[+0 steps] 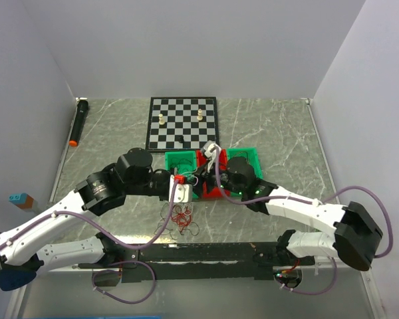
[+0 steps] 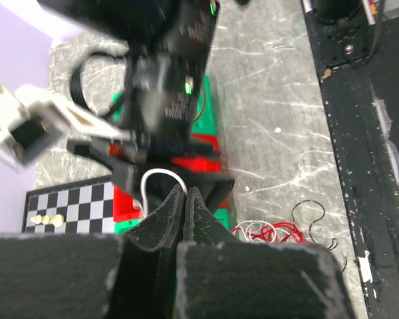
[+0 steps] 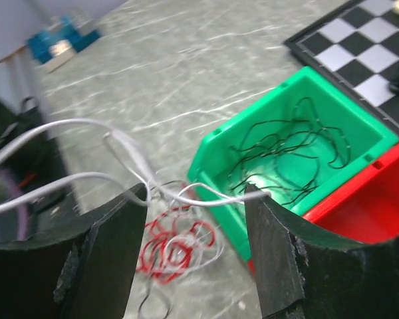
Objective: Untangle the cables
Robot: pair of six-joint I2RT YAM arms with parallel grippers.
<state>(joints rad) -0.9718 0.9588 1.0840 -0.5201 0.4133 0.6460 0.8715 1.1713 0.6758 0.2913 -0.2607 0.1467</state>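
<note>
I see my left gripper (image 2: 183, 197) with its fingers (image 2: 206, 232) pressed tight together. A white cable (image 2: 153, 174) makes a little loop that comes out right at their tips, so it looks pinched there. My right gripper (image 3: 198, 196) is just in front of it, up in the air, and its fingers (image 3: 113, 266) are spread wide. The white cable runs across the gap and touches both tips, but those fingers are not squeezing it. Down below on the table (image 3: 186, 73) there is a small messy pile of red and white cables (image 3: 173, 246), all curled up together, with some thin black loops near it. The pile sits just beside a green bin (image 3: 216, 193). Inside that bin lie black cables (image 3: 286, 149) in loose curls. A red bin (image 3: 379, 193) touches the green one on its right side. Behind the bins is a chessboard (image 3: 359, 46). From the top view, the pile is between my two arms, close to the near edge.
</note>
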